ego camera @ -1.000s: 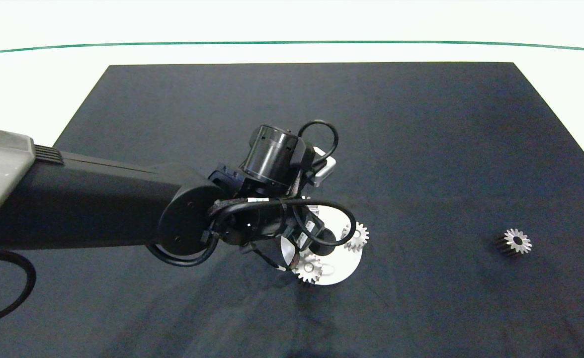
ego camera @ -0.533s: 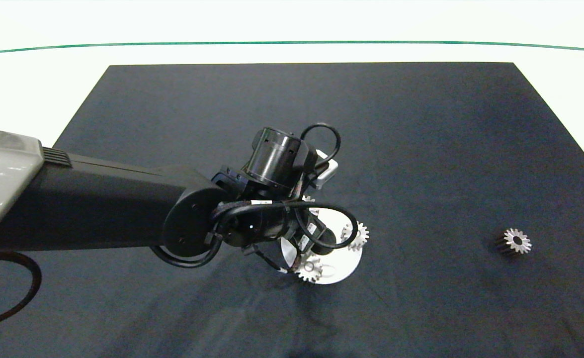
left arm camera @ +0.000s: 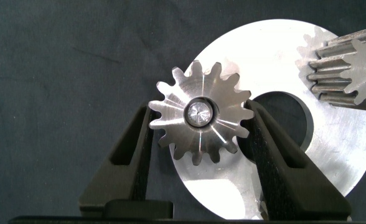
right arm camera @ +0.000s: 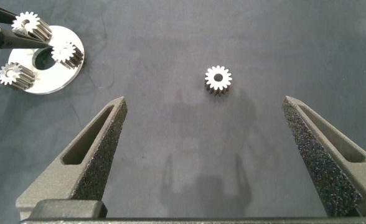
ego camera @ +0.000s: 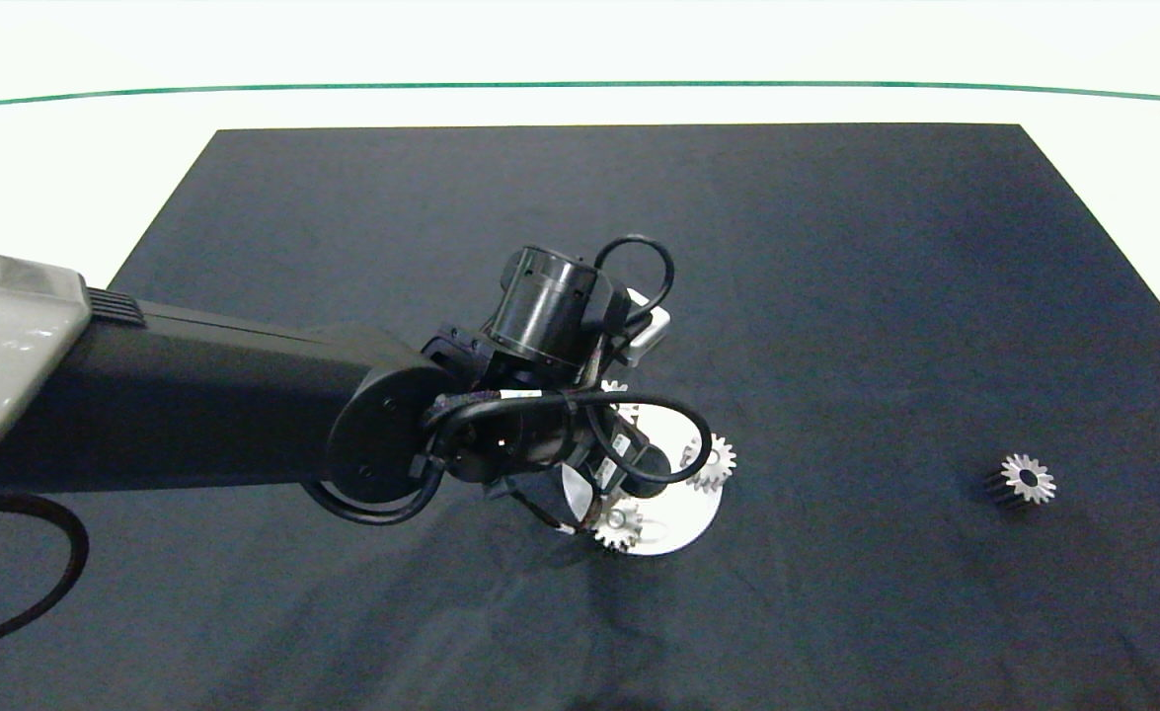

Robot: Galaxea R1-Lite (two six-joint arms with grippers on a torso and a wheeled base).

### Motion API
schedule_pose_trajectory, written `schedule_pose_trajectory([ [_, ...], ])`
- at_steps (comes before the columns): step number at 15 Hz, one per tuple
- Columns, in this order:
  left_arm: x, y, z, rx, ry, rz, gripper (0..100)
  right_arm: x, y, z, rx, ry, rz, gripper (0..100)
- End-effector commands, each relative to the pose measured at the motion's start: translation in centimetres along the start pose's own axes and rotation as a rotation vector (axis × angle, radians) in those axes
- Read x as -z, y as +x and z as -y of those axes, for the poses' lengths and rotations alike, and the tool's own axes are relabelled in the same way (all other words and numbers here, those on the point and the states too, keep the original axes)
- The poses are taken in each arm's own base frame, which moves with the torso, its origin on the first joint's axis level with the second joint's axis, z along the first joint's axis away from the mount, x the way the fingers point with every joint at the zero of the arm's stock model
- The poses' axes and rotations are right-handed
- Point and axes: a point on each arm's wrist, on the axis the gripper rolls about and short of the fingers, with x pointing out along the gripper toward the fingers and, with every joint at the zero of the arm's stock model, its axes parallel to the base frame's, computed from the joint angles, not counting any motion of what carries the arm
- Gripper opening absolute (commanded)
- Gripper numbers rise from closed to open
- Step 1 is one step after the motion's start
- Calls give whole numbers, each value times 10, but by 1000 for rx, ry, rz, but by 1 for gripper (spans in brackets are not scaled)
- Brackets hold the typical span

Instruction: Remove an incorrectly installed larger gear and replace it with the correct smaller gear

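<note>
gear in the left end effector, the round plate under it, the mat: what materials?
Larger gear: looks like bare machined metal, bright silver with radial tool marks on its face. Round plate: also metal, brushed silver sheen, central hole. Mat: probably dark cloth, matte with soft wrinkles. Left end effector fingers: dark matte, likely plastic.

You see 4 pale silver metal toothed gears point(left arm camera: 200, 113), a shiny silver round disc point(left arm camera: 332, 155), a dark navy mat point(ego camera: 836, 296), and a white worktop point(ego camera: 96, 158) with a green line point(ego camera: 580, 85).
</note>
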Motion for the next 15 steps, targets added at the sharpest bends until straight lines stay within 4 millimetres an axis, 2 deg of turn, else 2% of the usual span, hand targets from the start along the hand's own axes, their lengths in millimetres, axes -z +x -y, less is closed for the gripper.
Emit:
schedule_pose_trajectory([
  [1, 0, -1, 1, 2, 4, 0, 38, 0, 0, 0, 0, 0, -2, 100],
  [7, 4, -3, 4, 11, 13, -16, 26, 0, 0, 0, 0, 0, 0, 100],
  [11, 4, -5, 8, 20, 20, -17, 25, 1, -1, 0, 0, 0, 3, 100],
  [12, 4, -5, 8, 20, 20, -17, 100, 1, -1, 0, 1, 0, 3, 100],
  [15, 2, -6, 7, 19, 18, -10, 100, 0, -1, 0, 1, 0, 4, 100],
])
